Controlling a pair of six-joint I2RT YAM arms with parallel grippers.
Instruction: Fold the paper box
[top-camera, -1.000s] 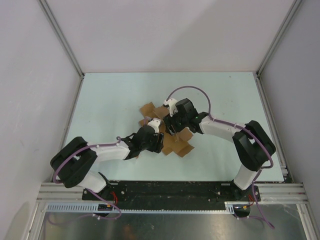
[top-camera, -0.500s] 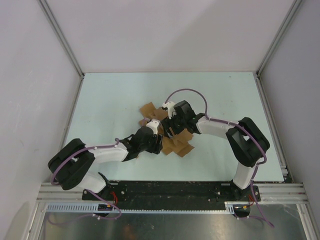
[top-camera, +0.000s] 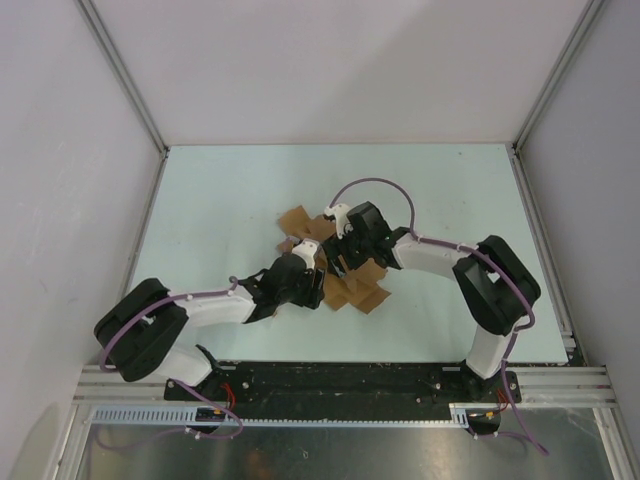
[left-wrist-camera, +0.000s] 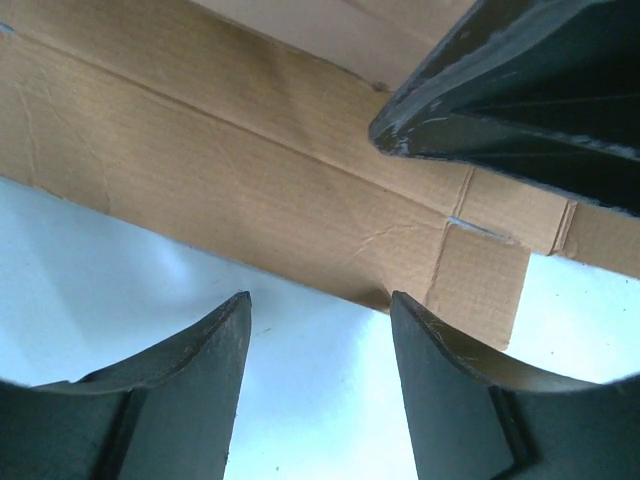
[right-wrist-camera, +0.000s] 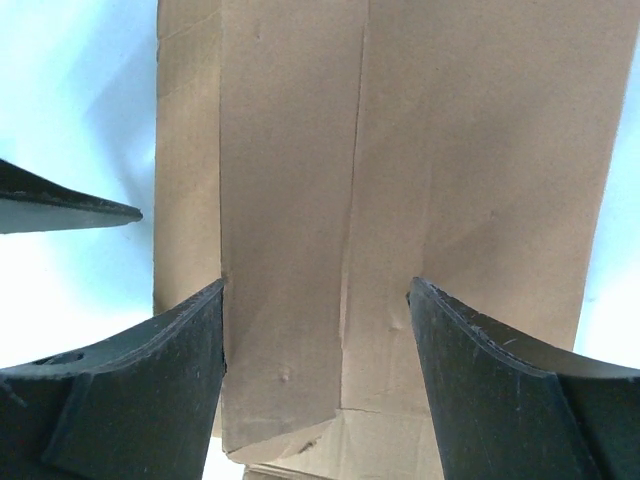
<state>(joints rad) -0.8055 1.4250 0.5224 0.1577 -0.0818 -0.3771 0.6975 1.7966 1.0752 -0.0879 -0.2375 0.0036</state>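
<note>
Top view, paper box (top-camera: 357, 291): lay near the middle of the table (top-camera: 220, 200), with brown flaps spreading out from under both wrists.
Top view, left gripper (top-camera: 314, 266): pointed in from the near left, over the sheet's left side.
Top view, right gripper (top-camera: 341, 256): pointed in from the right, just beside the left one.
Top view, pincers: hidden under the wrists, so their state could not be told from here.
Left wrist, left gripper (left-wrist-camera: 320, 305): released, fingers apart, nothing between them but pale table.
Left wrist, paper box (left-wrist-camera: 250, 190): a creased panel with a small tab ran across just beyond the fingertips.
Left wrist, dark wedge (left-wrist-camera: 520, 90): sat over the cardboard at the upper right.
Right wrist, right gripper (right-wrist-camera: 315, 290): released, fingers spread wide, pinching nothing.
Right wrist, paper box (right-wrist-camera: 400, 150): filled the space between and beyond the fingers, with long creases running away from the camera. Contact with the fingertips could not be told.
Right wrist, thin dark tip (right-wrist-camera: 70, 210): poked in from the left edge over the table.
</note>
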